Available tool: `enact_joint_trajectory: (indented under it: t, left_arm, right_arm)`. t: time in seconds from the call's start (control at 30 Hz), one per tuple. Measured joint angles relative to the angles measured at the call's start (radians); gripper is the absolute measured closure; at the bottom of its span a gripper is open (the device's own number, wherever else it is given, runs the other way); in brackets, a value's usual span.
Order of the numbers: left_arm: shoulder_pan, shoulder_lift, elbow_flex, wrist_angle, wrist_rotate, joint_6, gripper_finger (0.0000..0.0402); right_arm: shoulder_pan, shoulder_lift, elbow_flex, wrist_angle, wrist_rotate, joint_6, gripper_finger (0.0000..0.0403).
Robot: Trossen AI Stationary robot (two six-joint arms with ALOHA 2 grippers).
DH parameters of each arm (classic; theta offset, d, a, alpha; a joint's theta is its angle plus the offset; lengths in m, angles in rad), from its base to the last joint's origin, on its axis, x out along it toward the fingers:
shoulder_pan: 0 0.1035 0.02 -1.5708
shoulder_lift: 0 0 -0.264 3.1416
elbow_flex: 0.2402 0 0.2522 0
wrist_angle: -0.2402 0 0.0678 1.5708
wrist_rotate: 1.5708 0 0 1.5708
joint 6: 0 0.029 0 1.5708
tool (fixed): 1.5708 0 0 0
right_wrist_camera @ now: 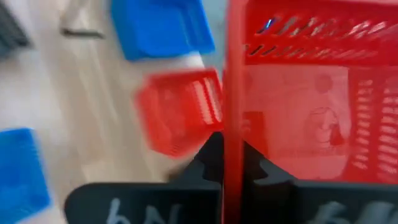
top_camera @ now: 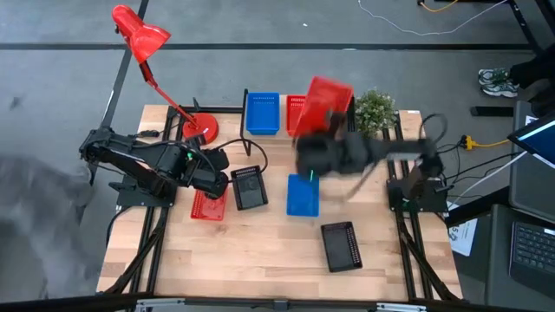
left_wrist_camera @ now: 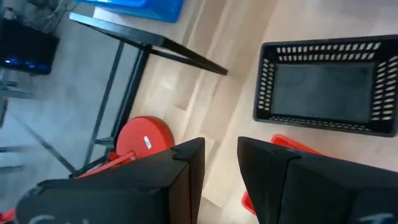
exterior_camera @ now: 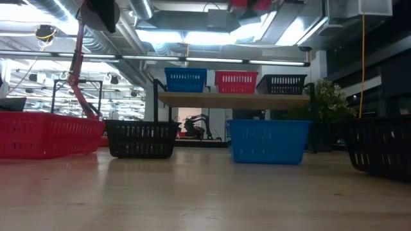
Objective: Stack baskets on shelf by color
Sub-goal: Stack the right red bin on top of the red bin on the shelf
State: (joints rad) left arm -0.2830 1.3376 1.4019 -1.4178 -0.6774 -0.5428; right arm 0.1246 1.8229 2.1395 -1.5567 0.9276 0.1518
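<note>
One basket in hand: the right gripper (right_wrist_camera: 231, 163) has its fingers pinched on one thin wall of a red basket (top_camera: 330, 98), carried in the air above the shelf (exterior_camera: 234, 99), by the red one already standing there.
Shelf load: blue basket on shelf (exterior_camera: 186, 80), red basket on shelf (exterior_camera: 236, 82) and black basket on shelf (exterior_camera: 282, 84) stand side by side on the plank.
Table stock: blue basket on table (top_camera: 303, 194), black basket by left arm (top_camera: 250, 187), red basket under left arm (top_camera: 208, 204) and black basket near front edge (top_camera: 340, 245) lie apart on the wood.
Left gripper (left_wrist_camera: 220, 163): fingers spread, holding nothing, poised over the red basket under left arm, with the black one just beside.
Handling: likely light, thin perforated plastic; walls probably flex under a pinch, smooth and apt to swing from a one-wall hold.
Where to hold: mid-rim of a wall, fingers inside and outside.
Carried basket's tilt: blurred, seemingly tipped; hard to tell.
Stacking need: square it over its match so it nests.
</note>
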Motion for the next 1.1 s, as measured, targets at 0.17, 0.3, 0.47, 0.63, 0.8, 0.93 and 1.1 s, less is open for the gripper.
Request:
enact_joint_trajectory:
  t: [0.17, 0.3, 0.47, 0.63, 0.8, 0.93, 1.1]
  left_arm:
    - [0.013, 0.000, -0.043, -0.001, -0.011, 0.000, 0.0314]
    - [0.030, 0.000, -0.075, 0.015, -0.013, -0.005, 0.0314]
    - [0.046, 0.000, -0.109, 0.063, -0.014, -0.004, 0.0314]
    - [0.047, 0.000, -0.120, 0.067, -0.014, -0.006, 0.0314]
    - [0.047, 0.000, -0.120, 0.088, -0.014, -0.005, 0.0314]
    - [0.047, 0.000, -0.120, 0.092, -0.014, -0.005, 0.0314]
    - [0.047, 0.000, -0.120, 0.094, -0.014, -0.005, 0.0314]
  right_arm:
    - [-0.287, -0.060, 0.000, 0.140, -0.397, -0.281, 0.0403]
    - [-0.466, -0.036, -0.001, 0.252, -0.736, -0.421, 0.0403]
    - [-0.579, 0.056, -0.002, 0.206, -0.851, -0.501, 0.0403]
    - [-0.579, 0.096, -0.003, 0.179, -0.935, -0.601, 0.0403]
    - [-0.553, 0.097, -0.003, 0.148, -0.980, -0.579, 0.0403]
    - [-0.545, 0.103, -0.005, 0.143, -1.009, -0.574, 0.0403]
    - [-0.545, 0.107, -0.021, 0.165, -1.003, -0.572, 0.0403]
